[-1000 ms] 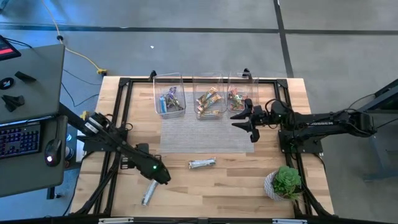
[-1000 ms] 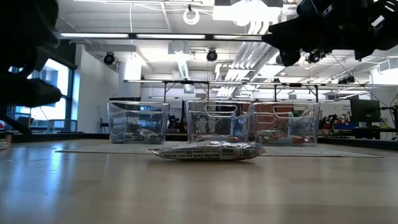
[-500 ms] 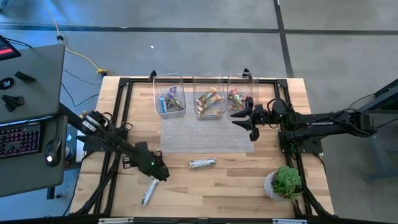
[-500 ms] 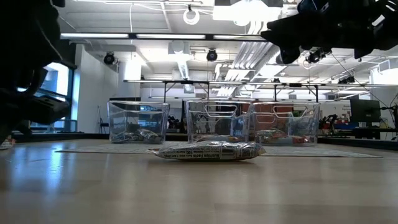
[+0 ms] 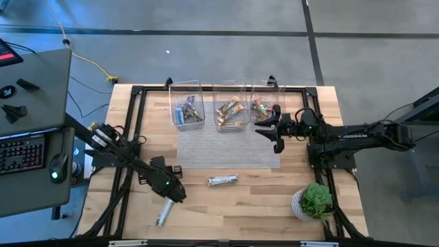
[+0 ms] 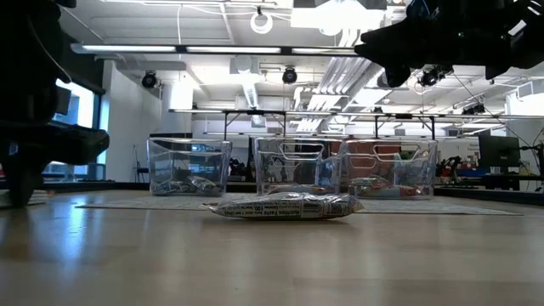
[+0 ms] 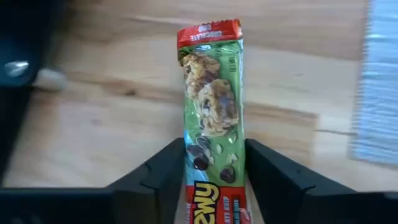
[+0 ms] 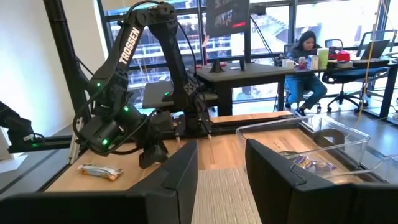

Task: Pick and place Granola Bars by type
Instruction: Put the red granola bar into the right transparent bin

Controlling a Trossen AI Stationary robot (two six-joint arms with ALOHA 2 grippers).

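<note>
My left gripper point(image 5: 173, 192) is over the table's near-left part, shut on a red-and-green granola bar point(image 7: 211, 93). The gripper hides this bar in the high view. A silver-white bar point(image 5: 163, 212) lies flat just nearer than the gripper, and another point(image 5: 223, 180) lies flat near the middle, broadside in the low view point(image 6: 280, 206). My right gripper point(image 5: 271, 134) is open and holds nothing, in the air beside the right bin point(image 5: 264, 106). Sorted bars lie in all three clear bins. My left gripper pinches the red-and-green bar between its two fingers point(image 7: 165, 174), one on each long edge near the bar's middle. The bar lies across the fingers, and about half of its length sticks out past the fingertips. I cannot tell whether it is clear of the table.
Three clear bins point(image 5: 186, 110) point(image 5: 231, 110) stand in a row at the far edge, behind a grey mat point(image 5: 226, 147). A green potted plant point(image 5: 315, 200) stands at the near right. Black frame rails point(image 5: 134, 130) border the table. A person sits at a desk in the room beyond point(image 8: 308, 62).
In the low view my left arm has come down toward the table and shifted a little toward the table's middle. The bars lying on the table have stayed where they were.
</note>
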